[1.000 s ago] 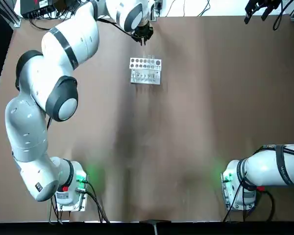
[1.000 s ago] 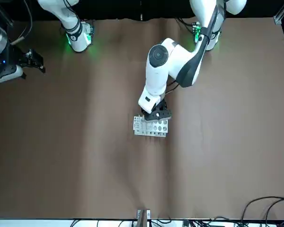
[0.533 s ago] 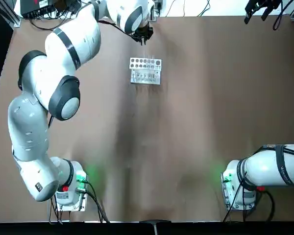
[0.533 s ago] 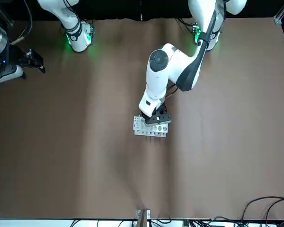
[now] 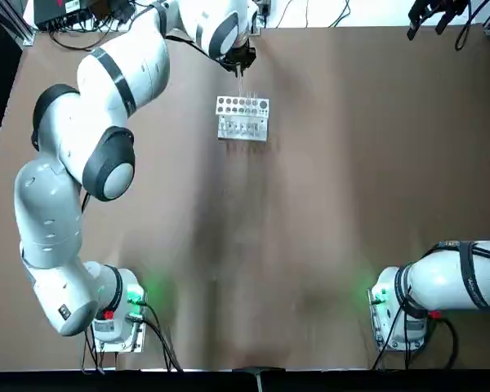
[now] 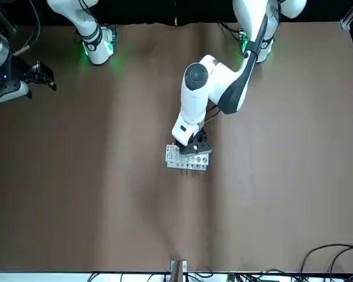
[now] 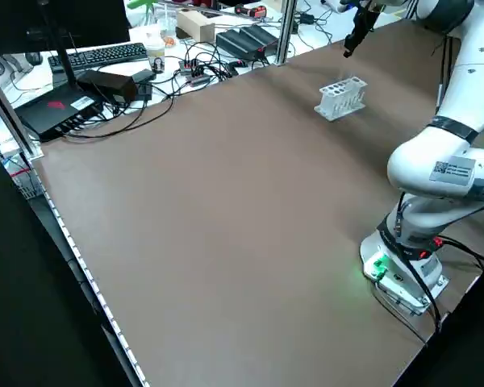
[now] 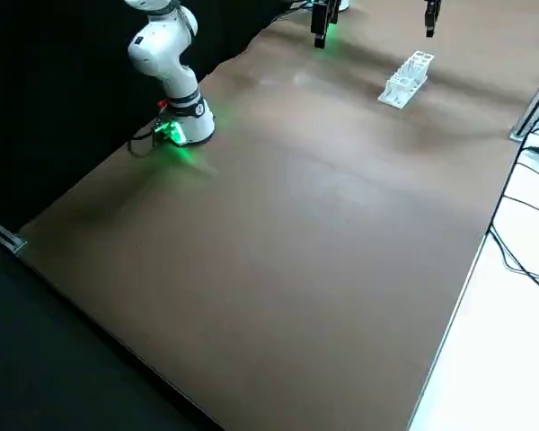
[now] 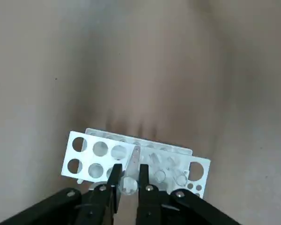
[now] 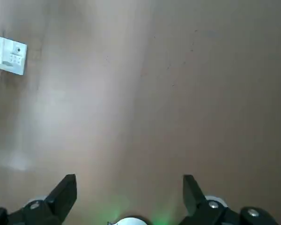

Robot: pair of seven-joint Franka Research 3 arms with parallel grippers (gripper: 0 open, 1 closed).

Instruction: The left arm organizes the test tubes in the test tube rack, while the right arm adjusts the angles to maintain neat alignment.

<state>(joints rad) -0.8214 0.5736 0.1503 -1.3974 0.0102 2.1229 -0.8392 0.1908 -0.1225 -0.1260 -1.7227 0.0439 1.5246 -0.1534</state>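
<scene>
The rack (image 5: 242,118) stands on the table (image 5: 310,229) in the upper middle of the top view, just left of centre. Its long axis runs left to right in that picture, and its holes face up. In the lower tier some tubes (image 5: 242,127) appear to stand upright, but they are faint and cannot be counted.

The left gripper (image 9: 128,171) hangs just above the rack, at its far edge in the top view (image 5: 240,59). Its fingers (image 9: 114,180) are almost closed and pinch one tube (image 9: 130,166) at its upper part. The tube hangs down from the fingers with its long axis about vertical, and its lower end points to the holes in the middle of the rack. Whether the tip is already inside a hole is not clear.

The right gripper (image 10: 129,188) is at the upper right corner of the top view (image 5: 435,12), well apart from the rack. Its fingers stand wide apart and hold nothing.

The tube is probably light, stiff, smooth and fragile, so it may slip or break under a hard squeeze. A gentle hold near the top end seems best, because the lower part stays free to enter a hole. The rack looks light too, and a sideways push from the tube could shift or turn it.
</scene>
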